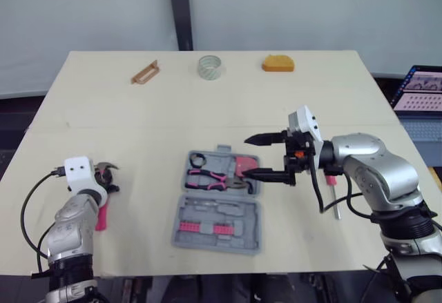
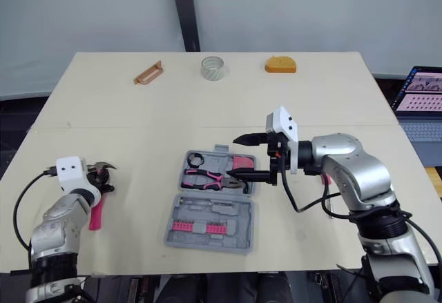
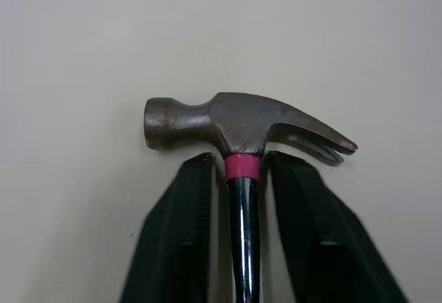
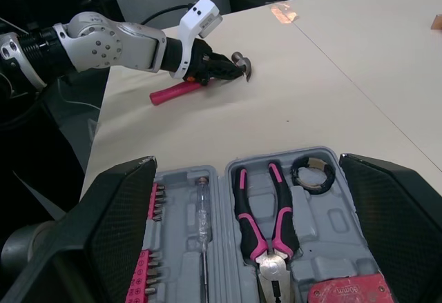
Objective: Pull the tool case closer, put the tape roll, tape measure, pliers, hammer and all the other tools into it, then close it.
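While the left end effector [image 3: 238, 168] closes around the hammer [image 3: 235, 120], its two black fingers [image 3: 186, 213] sit either side of the neck, right under the head. Hammer look: dull dark steel claw head, pink collar, glossy dark shaft, pink grip trailing back under the wrist. The head pokes out just past the fingertips. It's lying on the bench.

Right end effector [image 1: 246, 157] is spread wide and holds nothing. It hovers over the open tool case [image 1: 242, 237], which spans the gap between the fingers in the right wrist view.

Case: grey moulded plastic, lying flat, both halves face up.
- Half under the right end effector: pink-and-black pliers [image 4: 266, 220] in their slot, small black roll [image 4: 312, 174] just beside the handles, red tape measure [image 4: 349, 292] close to one fingertip.
- Other half: row of bits in a pink holder [image 4: 145, 261], slim screwdriver [image 4: 202, 227] beside it.

Loose items:
- Pink-handled screwdriver [image 1: 334, 192] on the bench behind the right end effector, beside that arm.
- Well away from both end effectors, at the far bench edge: clear tape roll [image 1: 210, 67], orange block-like item [image 1: 277, 63], brown flat tool [image 1: 145, 72].

Case and hammer are well apart.
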You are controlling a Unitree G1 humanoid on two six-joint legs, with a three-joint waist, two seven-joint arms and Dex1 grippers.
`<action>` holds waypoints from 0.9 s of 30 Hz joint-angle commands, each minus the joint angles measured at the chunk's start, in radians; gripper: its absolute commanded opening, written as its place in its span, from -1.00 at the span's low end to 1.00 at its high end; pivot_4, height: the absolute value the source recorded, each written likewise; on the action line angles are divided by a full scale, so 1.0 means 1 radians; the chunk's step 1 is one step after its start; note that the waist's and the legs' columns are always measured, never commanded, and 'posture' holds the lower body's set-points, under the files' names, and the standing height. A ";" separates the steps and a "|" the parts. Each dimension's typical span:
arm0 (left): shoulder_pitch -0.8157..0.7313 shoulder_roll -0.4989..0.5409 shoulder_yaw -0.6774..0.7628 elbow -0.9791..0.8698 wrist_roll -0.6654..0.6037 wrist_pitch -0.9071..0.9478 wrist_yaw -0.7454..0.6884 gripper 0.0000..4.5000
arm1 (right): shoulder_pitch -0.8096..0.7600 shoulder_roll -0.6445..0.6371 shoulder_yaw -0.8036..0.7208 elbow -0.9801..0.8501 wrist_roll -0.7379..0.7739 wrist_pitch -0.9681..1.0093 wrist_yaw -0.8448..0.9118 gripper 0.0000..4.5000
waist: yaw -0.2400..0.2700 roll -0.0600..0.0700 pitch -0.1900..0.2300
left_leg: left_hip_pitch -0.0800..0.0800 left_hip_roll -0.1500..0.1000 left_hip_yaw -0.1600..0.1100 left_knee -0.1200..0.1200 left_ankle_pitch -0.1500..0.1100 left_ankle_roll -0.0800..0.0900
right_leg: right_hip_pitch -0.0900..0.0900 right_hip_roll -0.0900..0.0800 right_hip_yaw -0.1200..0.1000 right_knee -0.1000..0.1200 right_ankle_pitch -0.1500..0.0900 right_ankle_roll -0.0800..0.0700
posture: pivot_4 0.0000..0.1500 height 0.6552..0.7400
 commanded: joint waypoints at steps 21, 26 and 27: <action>0.002 0.171 -0.009 -0.139 -0.110 0.129 -0.233 -1.00 | -0.005 -0.034 -0.065 -0.045 0.040 -0.007 0.023 1.00 | -0.005 -0.002 0.001 | -0.002 0.000 0.000 0.000 0.000 0.000 | -0.002 0.000 0.000 -0.001 0.000 0.000 | 1.00 1.00; -0.060 0.400 -0.098 -0.232 -0.184 0.227 -0.513 -1.00 | 0.026 -0.063 -0.081 -0.052 0.036 -0.019 0.040 1.00 | -0.006 -0.005 0.003 | -0.005 0.000 0.000 -0.001 0.000 0.000 | -0.004 0.000 -0.001 -0.002 0.000 0.000 | 1.00 1.00; -0.090 0.451 -0.126 -0.243 -0.201 0.242 -0.581 -1.00 | 0.036 -0.069 -0.085 -0.055 0.034 -0.023 0.042 1.00 | -0.004 -0.006 0.004 | -0.005 0.000 0.000 -0.001 0.000 0.000 | -0.004 0.000 -0.001 -0.002 0.000 0.000 | 1.00 1.00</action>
